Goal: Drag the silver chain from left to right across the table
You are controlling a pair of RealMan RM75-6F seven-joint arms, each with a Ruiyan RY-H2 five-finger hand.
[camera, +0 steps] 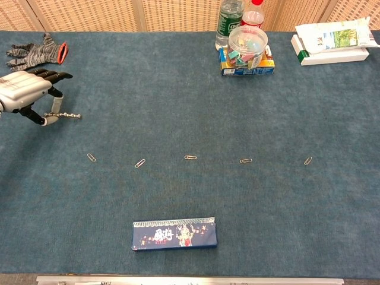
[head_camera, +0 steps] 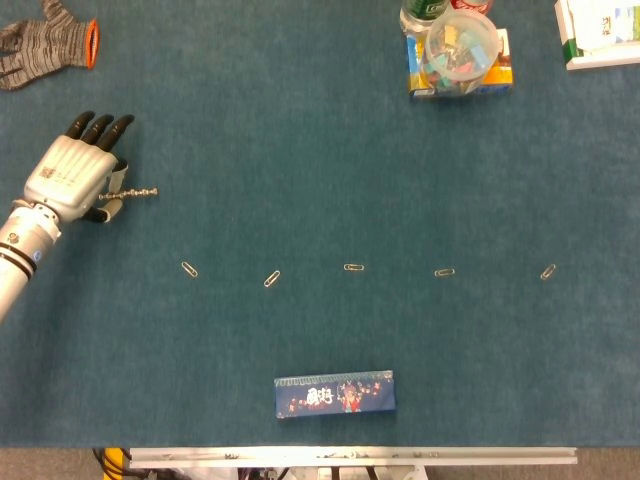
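Observation:
The silver chain (head_camera: 135, 193) lies at the far left of the blue table, nearly all of it showing to the right of my left hand (head_camera: 72, 175). In the chest view the chain (camera: 65, 115) runs out from between the thumb and a finger of the left hand (camera: 27, 94), which pinches its left end. The other dark-tipped fingers point away toward the table's far side. Almost none of the chain is hidden under the hand. My right hand appears in neither view.
A row of paper clips (head_camera: 354, 268) crosses the middle of the table. A dark blue box (head_camera: 335, 393) lies near the front edge. A grey glove (head_camera: 45, 42) is at the back left. Bottles and a clip jar (head_camera: 459, 48) stand at the back right, beside a white package (head_camera: 600, 30).

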